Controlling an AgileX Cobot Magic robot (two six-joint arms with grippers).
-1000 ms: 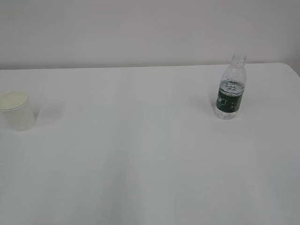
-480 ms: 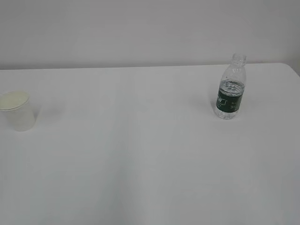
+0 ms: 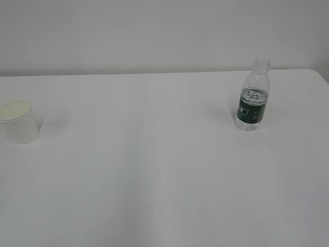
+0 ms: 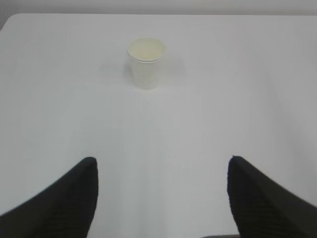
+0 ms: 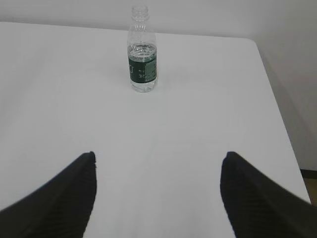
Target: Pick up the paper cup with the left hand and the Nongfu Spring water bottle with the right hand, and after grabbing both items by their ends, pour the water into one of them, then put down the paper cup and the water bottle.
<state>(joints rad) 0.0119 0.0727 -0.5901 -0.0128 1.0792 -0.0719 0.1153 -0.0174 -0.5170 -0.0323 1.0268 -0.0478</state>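
A plain pale wall stands behind a wide white worktop [image 3: 154, 170], smooth and bare, with only two things on it. In the exterior view the paper cup [image 3: 18, 121] stands upright at about nine o'clock, close to the left edge, and the Nongfu Spring water bottle [image 3: 253, 96] stands upright at about two o'clock, near the far right corner. They are well apart from each other.

My left claw [image 4: 161, 198] is spread wide and holds nothing; from its wrist camera the cup sits at twelve o'clock, a little to the left of my centre line. My right claw [image 5: 158, 196] is also released and empty; the bottle is ahead at about twelve o'clock. Neither claw touches anything, so I judge the task has not really started.

What may go wrong: the cup is light and thin, so a hard squeeze may crush it, and an approach off centre may push it over the near edge. The bottle has no cap and has the water [image 5: 142, 51] inside, so a bump of one finger may tip it and spill on the worktop. The smooth surface may let both slide.
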